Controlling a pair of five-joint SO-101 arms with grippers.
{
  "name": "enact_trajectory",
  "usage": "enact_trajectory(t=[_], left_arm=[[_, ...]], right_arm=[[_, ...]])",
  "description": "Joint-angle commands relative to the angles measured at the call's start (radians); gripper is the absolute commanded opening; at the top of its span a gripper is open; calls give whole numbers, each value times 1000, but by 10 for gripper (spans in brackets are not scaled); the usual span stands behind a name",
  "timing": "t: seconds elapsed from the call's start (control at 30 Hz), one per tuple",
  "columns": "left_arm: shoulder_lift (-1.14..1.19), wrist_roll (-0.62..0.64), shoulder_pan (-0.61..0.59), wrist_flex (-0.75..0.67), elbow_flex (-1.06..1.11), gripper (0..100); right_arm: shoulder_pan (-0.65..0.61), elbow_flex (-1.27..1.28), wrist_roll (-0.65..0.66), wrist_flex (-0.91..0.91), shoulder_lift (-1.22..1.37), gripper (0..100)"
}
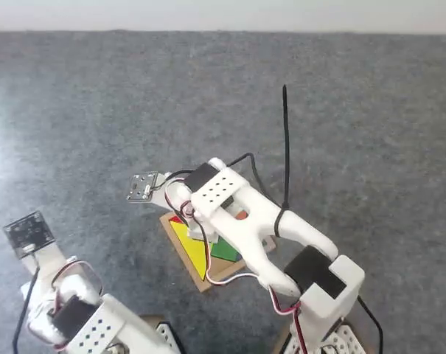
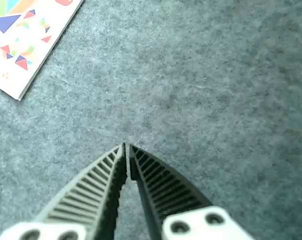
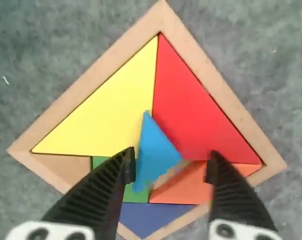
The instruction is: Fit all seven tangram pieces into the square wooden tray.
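The square wooden tray (image 3: 230,106) lies on the grey carpet and holds a large yellow triangle (image 3: 106,115), a large red triangle (image 3: 190,110), an orange piece (image 3: 190,185), a green piece (image 3: 136,195) and a dark blue piece (image 3: 151,215). A blue triangle (image 3: 153,150) lies tilted across the middle, overlapping its neighbours. My right gripper (image 3: 170,160) hangs open just above the tray with the blue triangle between its fingers. In the high view the right arm covers much of the tray (image 1: 184,251). My left gripper (image 2: 127,147) is shut and empty over bare carpet.
A printed card with tangram figures (image 2: 26,35) lies on the carpet ahead of the left gripper. The left arm (image 1: 68,295) sits at the near left of the table. A black cable (image 1: 285,140) rises from the right arm. A bare wooden patch (image 3: 61,167) shows in the tray.
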Motion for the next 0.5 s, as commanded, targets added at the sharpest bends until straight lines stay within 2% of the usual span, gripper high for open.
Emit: enact_trajectory(t=[0.0,0.23,0.47], left_arm=[[-18,-8,-6,0,-16,13],[-18,-8,-6,0,-16,13],[-18,-8,-6,0,-16,13]], right_arm=[[-10,-20,-14,22,-102,255],[-16,15,-17,87,-162,251],[-143,235,-72,-108,-160,191]])
